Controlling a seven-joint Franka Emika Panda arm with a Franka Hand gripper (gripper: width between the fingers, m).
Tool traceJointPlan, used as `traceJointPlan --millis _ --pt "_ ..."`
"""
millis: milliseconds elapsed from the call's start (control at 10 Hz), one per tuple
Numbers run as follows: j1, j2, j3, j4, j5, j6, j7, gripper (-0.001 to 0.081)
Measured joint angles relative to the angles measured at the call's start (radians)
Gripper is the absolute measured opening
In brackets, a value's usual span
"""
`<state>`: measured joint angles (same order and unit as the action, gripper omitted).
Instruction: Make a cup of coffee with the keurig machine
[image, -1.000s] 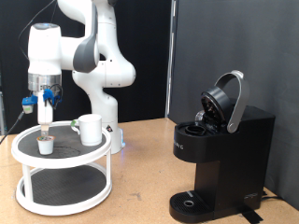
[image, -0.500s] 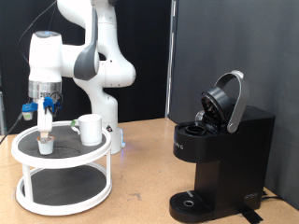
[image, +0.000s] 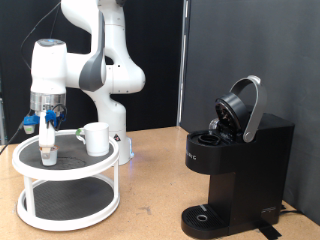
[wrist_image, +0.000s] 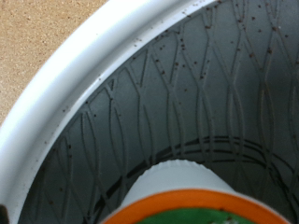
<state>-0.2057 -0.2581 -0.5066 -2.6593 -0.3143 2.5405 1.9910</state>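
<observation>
I see the hand (image: 48, 137) low over the white two-tier stand (image: 68, 172), fingers around the small pod (image: 47, 153); I cannot tell whether they grip it. The cup (image: 96, 138) stands just beside, on the top tier. The keurig machine (image: 240, 165) sits well apart on the tabletop (image: 150, 215), lid raised.

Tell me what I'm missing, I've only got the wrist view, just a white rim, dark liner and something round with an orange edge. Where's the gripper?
Observer: The gripper hangs over the top tier of a white two-tier stand, directly above a small pod.
Operator: Is the cup nearby?
Observer: Yes, the cup stands on the same tier, toward the exterior view's right of the pod.
Operator: And the machine?
Observer: The keurig machine sits at the exterior view's right with its lid raised.
</observation>
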Motion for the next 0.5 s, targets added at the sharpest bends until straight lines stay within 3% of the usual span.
traceJointPlan --millis 400,500 --pt "0.001 0.000 0.000 0.001 0.022 0.000 -0.001 0.0725" --pt "0.005 0.000 0.000 0.003 0.042 -0.002 -0.004 0.0555"
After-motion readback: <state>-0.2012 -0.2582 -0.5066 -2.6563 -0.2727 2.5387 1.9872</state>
